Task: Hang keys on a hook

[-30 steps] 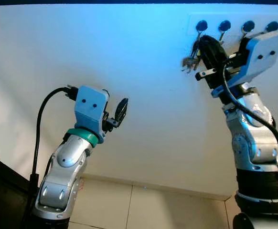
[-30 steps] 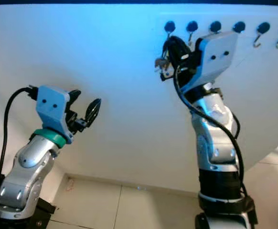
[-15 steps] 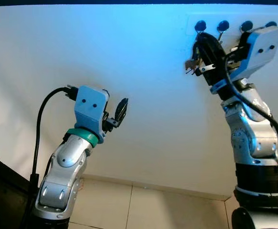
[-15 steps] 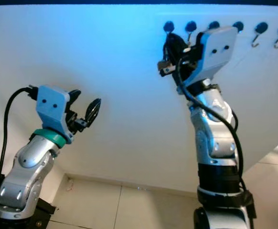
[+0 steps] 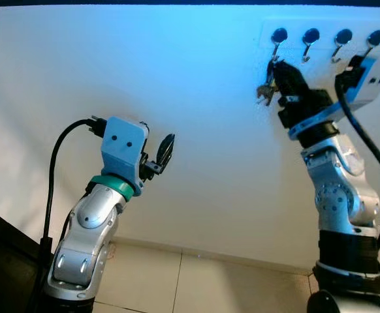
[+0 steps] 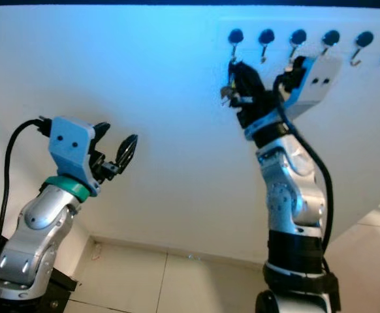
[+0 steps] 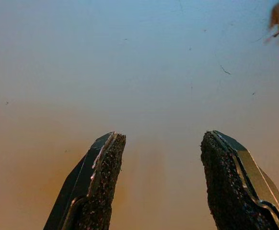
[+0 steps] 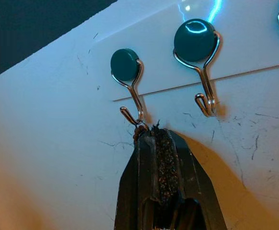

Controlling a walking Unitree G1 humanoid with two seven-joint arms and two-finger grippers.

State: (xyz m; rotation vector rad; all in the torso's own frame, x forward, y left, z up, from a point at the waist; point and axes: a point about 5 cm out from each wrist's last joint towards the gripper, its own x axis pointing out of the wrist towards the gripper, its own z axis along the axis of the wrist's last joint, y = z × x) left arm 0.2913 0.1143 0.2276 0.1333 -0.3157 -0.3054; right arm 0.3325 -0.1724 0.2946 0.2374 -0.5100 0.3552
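Keys (image 5: 266, 91) (mostly hidden) behind the right gripper (image 5: 283, 73).

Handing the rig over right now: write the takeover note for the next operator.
Right gripper: shut on the keys, raised to the wall, tips just under the leftmost hook of the hook rail.
Left gripper: open, holding nothing, facing bare wall.
Done: keys brought up to the hook.
Left: whether the ring has caught the hook cannot be seen; confirm, then release and withdraw.
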